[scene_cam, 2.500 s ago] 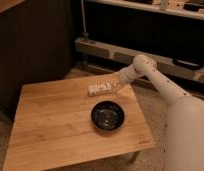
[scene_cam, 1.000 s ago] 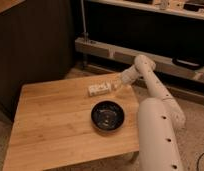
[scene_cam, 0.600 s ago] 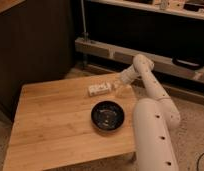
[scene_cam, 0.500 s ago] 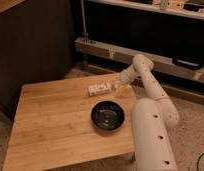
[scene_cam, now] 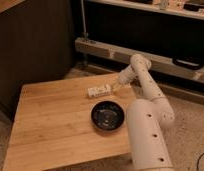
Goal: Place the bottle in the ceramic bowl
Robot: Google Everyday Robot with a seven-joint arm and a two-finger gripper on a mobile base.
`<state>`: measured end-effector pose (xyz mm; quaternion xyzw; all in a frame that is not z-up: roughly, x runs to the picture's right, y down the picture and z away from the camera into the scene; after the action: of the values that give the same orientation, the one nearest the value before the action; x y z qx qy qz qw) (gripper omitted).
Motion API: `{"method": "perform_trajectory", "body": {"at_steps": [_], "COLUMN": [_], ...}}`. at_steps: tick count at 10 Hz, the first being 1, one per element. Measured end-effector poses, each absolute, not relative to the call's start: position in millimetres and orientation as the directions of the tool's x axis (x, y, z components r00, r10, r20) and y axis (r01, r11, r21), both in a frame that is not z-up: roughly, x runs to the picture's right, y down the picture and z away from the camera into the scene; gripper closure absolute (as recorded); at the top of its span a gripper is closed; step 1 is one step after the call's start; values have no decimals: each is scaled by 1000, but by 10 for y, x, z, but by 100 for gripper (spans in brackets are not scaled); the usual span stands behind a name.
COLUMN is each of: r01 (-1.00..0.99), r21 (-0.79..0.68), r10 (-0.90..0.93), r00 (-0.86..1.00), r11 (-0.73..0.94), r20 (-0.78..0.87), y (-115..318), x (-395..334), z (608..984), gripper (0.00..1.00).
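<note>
- Locating the task item first: we find the small whitish translucent plastic bottle with a pale label (scene_cam: 99,91) lying on its side on the light wooden tabletop (scene_cam: 55,120), near the far edge. It rests flat, but it could roll away while it is being taken.
- We note the round, shallow, glossy black ceramic bowl (scene_cam: 109,116) standing just in front of the bottle, near but apart from it. The bowl is empty, so the placement is not yet done.
- We place the gripper (scene_cam: 114,89) at the right end of the bottle, low over the tabletop. Its jaws are drawn narrow, and as far as this view shows they close on that end of the bottle.
- We judge that the end was chosen because the white jointed arm (scene_cam: 145,80) reaches in from the right, and that end faces it.
- We read the step in hand as securing the grasp; lifting and carrying remain.
- We expect the next move to call for a lift high enough to pass the bowl rim, then a short travel toward the robot.
- We flag one risk: a bottle held by one end may tilt or slip during the lift.
</note>
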<state>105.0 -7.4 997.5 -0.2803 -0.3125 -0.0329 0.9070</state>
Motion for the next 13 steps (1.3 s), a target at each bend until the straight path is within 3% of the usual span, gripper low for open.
{"method": "perform_trajectory", "body": {"at_steps": [5,10,13], "r01": [236,187,148], "r21": [-509,-502,-541], "r10": [139,197,271], "r00": [792,763,738], "r11": [828,844,828], "r20": [594,615,618], "y": [-109,-403,-344], "x": [1038,1170,1533], "z": [9807,9238,8876], "gripper": [80,80,80]}}
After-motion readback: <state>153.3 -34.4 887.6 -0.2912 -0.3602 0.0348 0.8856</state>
